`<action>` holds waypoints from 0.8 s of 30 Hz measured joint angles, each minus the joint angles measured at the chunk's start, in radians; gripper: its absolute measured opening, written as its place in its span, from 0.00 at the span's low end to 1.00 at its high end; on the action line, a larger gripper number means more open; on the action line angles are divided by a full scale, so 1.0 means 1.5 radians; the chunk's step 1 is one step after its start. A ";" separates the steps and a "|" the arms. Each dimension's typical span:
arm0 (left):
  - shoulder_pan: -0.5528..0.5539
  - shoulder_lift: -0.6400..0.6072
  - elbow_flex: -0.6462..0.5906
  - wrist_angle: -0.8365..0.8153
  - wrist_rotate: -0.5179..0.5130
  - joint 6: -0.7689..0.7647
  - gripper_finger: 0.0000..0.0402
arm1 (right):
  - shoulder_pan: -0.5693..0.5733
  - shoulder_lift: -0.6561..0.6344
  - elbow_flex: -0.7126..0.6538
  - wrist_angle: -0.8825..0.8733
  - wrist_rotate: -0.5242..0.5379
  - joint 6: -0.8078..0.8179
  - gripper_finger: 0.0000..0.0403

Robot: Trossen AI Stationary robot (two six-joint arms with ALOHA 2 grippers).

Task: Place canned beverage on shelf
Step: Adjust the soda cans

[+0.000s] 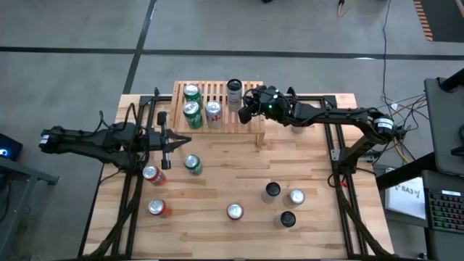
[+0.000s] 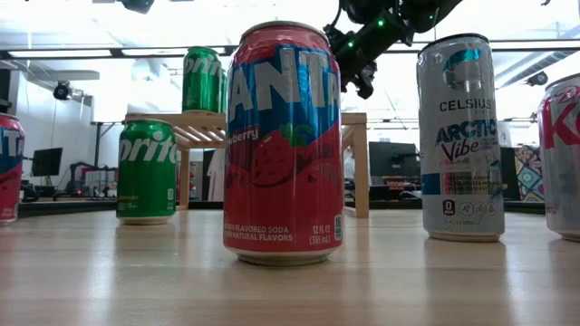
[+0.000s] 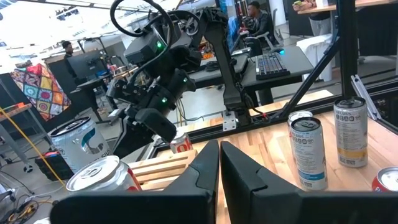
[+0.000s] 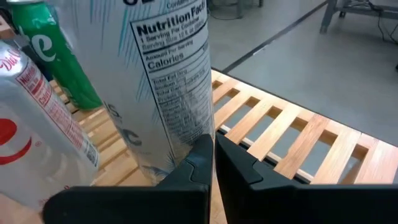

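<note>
Silver can (image 1: 234, 93) upright on the shelf (image 1: 250, 119), just beside the closed, empty right pincer (image 1: 247, 114)

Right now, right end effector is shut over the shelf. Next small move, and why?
Probably back the right end effector off the shelf. It is shut and empty, and the tall white can already stands upright on the slats beside it. Loose cans like the black-topped can wait on the table.

Silver Celsius can (image 2: 460, 136) reading "CELSIUS ARCTIC Vibe", red Fanta can (image 2: 283, 140) probably "strawberry", green Sprite can (image 2: 147, 170), "Nutrition Facts" on silver can (image 4: 163, 81)
</note>
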 joint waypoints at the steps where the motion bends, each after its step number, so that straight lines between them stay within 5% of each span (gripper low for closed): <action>1: 0.000 0.000 0.000 0.000 0.000 0.000 0.00 | 0.000 0.000 0.000 0.000 0.000 0.000 0.02; 24: 0.000 0.000 0.000 0.000 0.000 0.000 0.00 | 0.007 0.000 -0.001 0.004 -0.001 -0.016 0.02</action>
